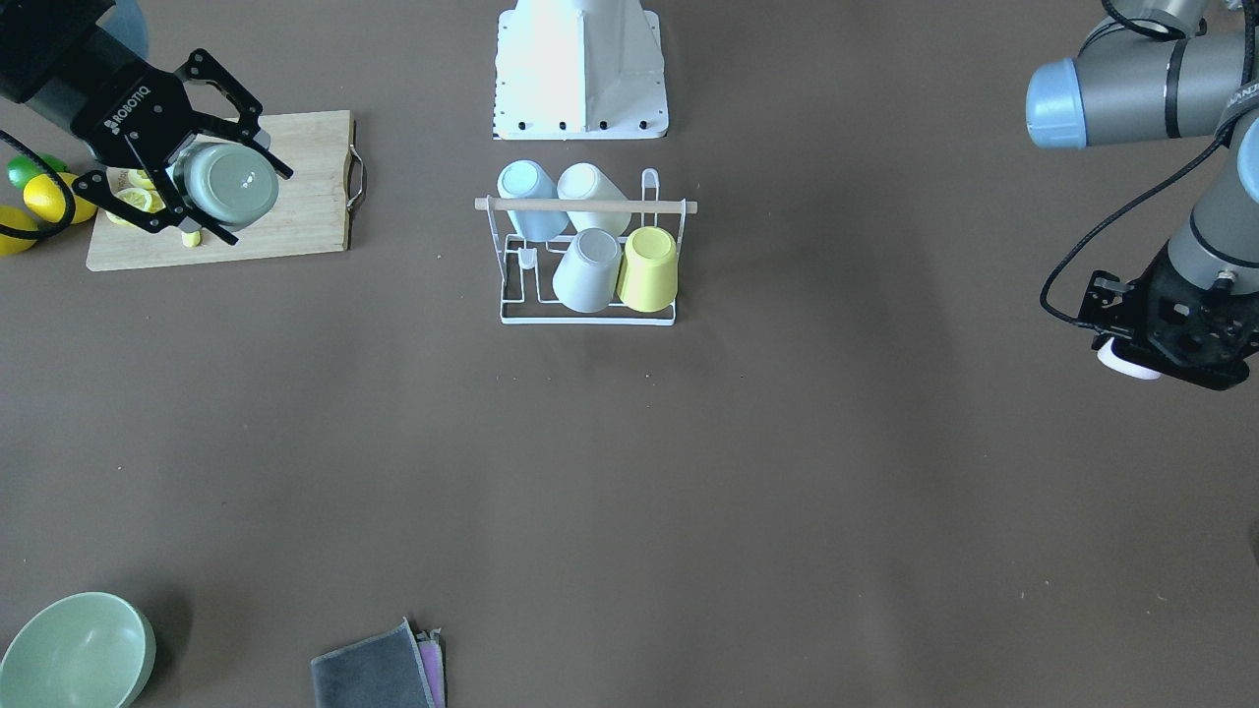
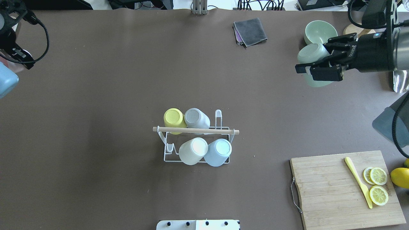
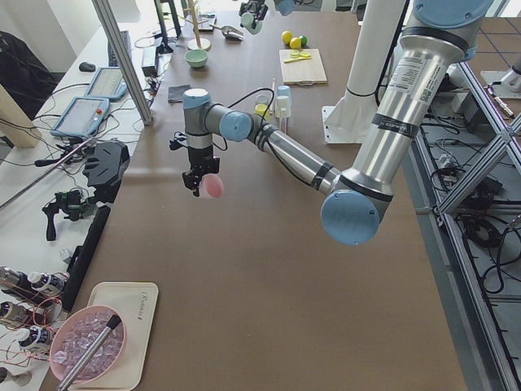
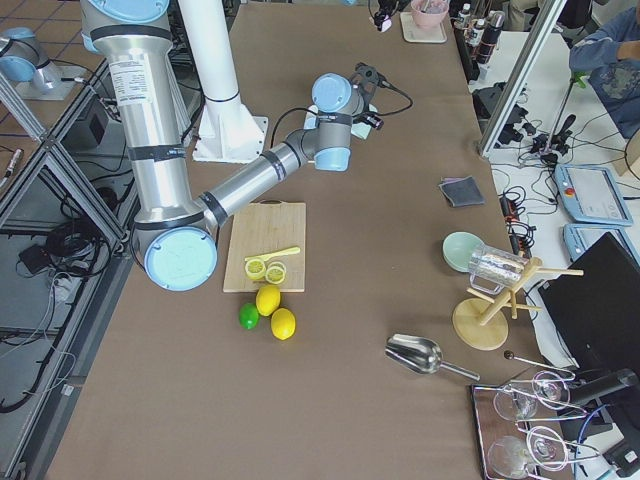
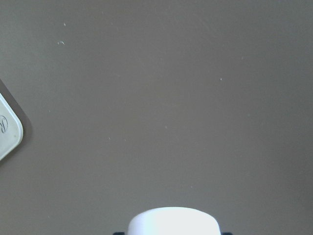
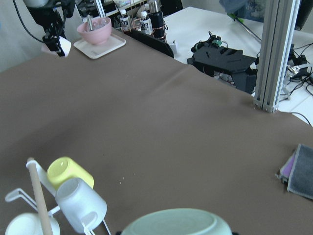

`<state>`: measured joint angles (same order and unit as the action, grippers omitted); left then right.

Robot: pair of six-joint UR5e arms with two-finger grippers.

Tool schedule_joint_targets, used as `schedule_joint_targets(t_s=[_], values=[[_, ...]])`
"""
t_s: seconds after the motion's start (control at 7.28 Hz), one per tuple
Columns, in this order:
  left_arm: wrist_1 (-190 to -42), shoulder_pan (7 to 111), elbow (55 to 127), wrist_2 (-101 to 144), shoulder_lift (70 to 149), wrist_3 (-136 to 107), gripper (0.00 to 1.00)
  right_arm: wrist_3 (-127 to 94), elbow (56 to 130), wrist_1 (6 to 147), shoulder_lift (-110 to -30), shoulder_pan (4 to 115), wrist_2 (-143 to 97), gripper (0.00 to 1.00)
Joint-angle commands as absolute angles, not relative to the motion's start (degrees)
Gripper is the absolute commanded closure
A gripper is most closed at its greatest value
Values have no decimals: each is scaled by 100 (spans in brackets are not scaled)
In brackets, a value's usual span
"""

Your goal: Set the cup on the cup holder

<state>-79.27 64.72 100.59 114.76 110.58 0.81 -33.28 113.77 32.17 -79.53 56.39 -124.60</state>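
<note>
The cup holder (image 2: 195, 130), a white wire rack with a wooden rod on top, stands mid-table and also shows in the front view (image 1: 587, 317). It carries a yellow, a grey, a white and a light blue cup, all upside down. My right gripper (image 2: 311, 61) is shut on a sage green cup (image 2: 310, 53) and holds it in the air, far right of the rack; in the front view the gripper (image 1: 246, 202) and cup (image 1: 228, 182) hang over the cutting board. My left gripper (image 1: 1156, 339) is shut on a pale pink cup (image 1: 1129, 359), far from the rack; this cup also shows in the exterior left view (image 3: 213, 186).
A wooden cutting board (image 2: 332, 195) with lemon slices and a yellow knife lies near right. A green bowl (image 2: 320, 30) and a grey cloth (image 2: 250, 31) lie at the far edge. A tray with a pink bowl (image 3: 122, 334) sits at the table's left end.
</note>
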Motion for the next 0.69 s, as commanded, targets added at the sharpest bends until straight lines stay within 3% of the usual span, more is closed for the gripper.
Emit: schedule_joint_targets(t_s=[0.0,0.55], values=[[-9238,6259,9994,11426,11110,-952,100,-4014,11364,2918,-7499,4953,-11038,100],[-13119,6205,9994,11408,10417,-2563,100,-4324,11120,2901,-6945,3570,-8731,100]])
